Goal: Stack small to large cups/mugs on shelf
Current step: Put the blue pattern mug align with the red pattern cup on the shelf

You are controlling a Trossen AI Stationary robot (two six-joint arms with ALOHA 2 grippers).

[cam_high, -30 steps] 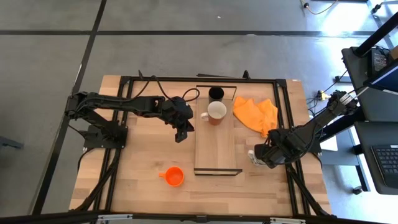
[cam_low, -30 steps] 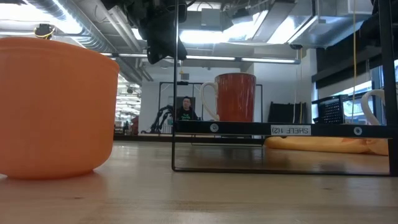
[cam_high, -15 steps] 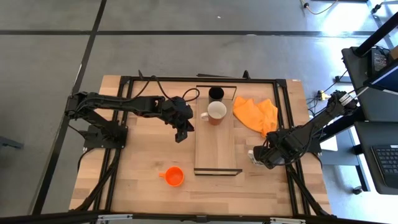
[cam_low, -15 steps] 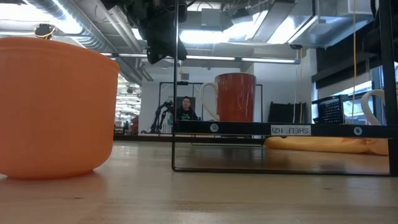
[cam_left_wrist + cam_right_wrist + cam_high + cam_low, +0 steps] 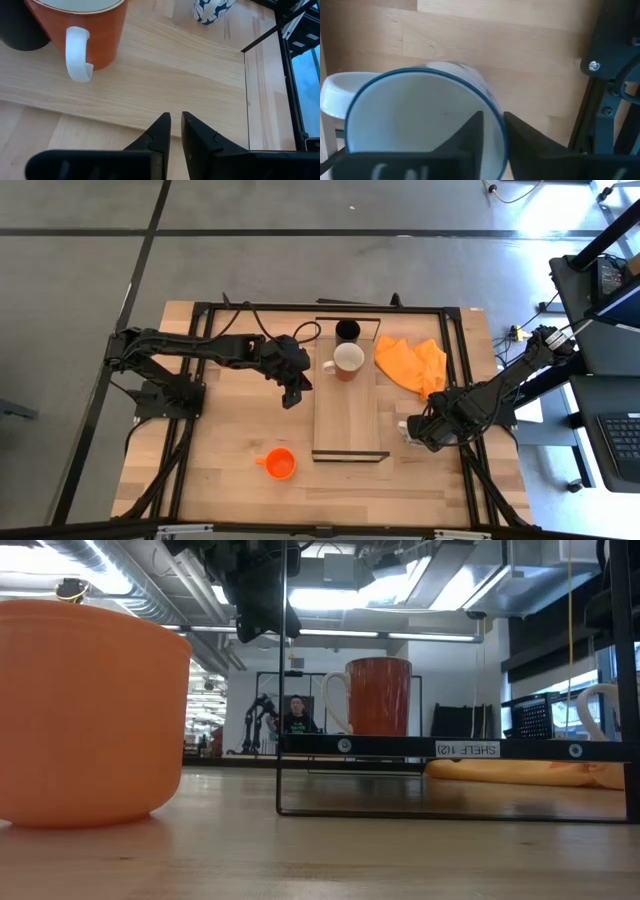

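A white mug with a blue pattern [image 5: 406, 430] stands upright on the table just right of the shelf [image 5: 349, 415], with my right gripper [image 5: 493, 131] shut on its rim. On the shelf's far end stand a black tumbler [image 5: 347, 330] and an orange mug with a white inside [image 5: 348, 360], white handle [image 5: 78, 55] toward the left. An orange cup [image 5: 281, 464] sits on its base on the table near the front edge. My left gripper [image 5: 292, 392] hangs shut above the table, left of the shelf, holding nothing. My right gripper holds the mug's wall at the blue rim [image 5: 496, 120], one finger inside the mug and one outside. The fingers come from above, pointing down. The mug is upright with its base on the table [image 5: 206, 21], and its handle [image 5: 331, 95] is on the side away from the fingers.
An orange cloth [image 5: 412, 363] lies crumpled on the table right of the shelf's far end, behind my right gripper. A black metal frame [image 5: 455, 315] runs around the tabletop. Bare wood lies between the orange cup and my left arm.
My right gripper has come down a little onto the mug beside the shelf. The mug has stayed where it stood.
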